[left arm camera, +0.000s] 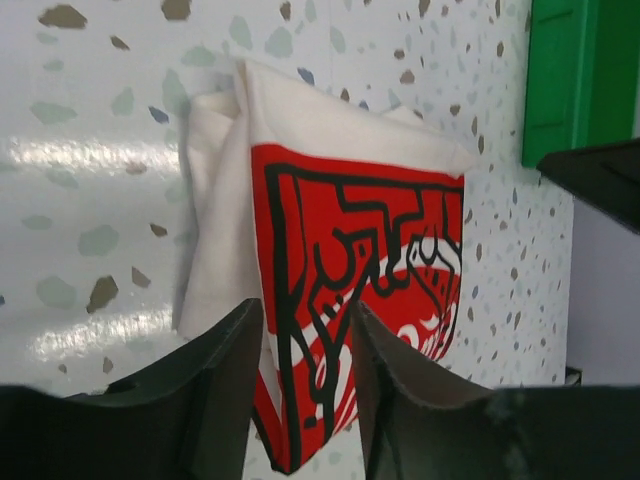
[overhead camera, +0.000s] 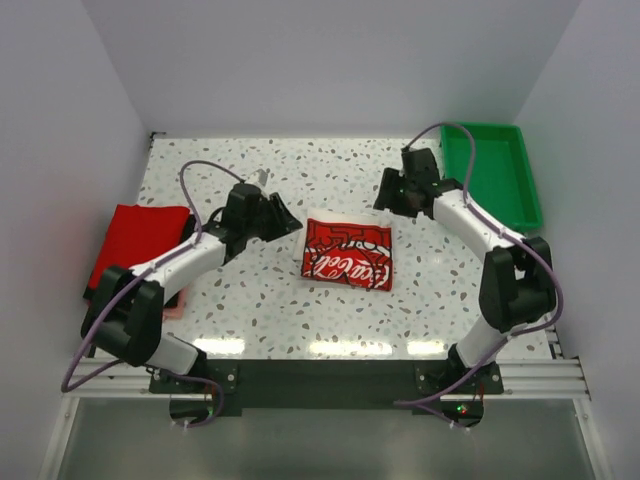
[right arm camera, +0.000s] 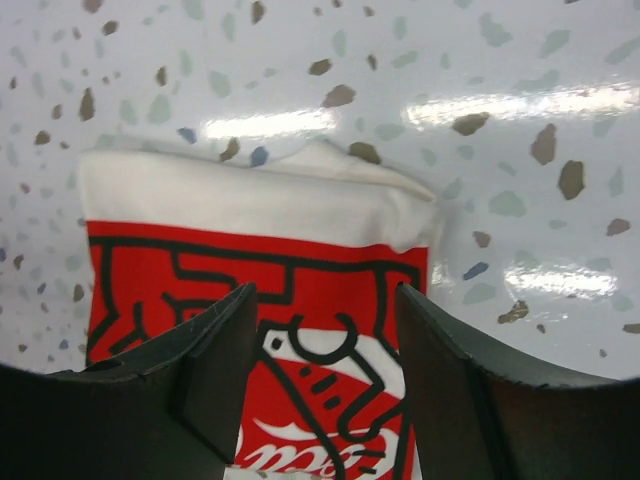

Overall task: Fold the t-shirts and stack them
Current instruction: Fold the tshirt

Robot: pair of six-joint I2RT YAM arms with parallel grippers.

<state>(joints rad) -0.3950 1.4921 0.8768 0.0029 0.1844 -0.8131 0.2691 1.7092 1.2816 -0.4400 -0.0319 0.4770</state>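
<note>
Roughly between left gripper (overhead camera: 289, 222) and right gripper (overhead camera: 387, 200) lies a folded t-shirt (overhead camera: 348, 253)

Cream-white t-shirt (overhead camera: 347, 254) folded down to a small rectangle, flat on the speckled table (overhead camera: 270, 310), pretty much dead center. Red printed graphic facing up, with black line art and white script lettering, covering nearly the whole top face. Plain cream strip left along the far edge, a bit lumpy at the corners, folded layers of cloth showing down one side. Sitting slightly skewed, not square to the table edge. Plain bright red t-shirt (overhead camera: 135, 238) way over at the left edge, well apart from the first one, folded too and lying flat, near end partly hidden.
</note>
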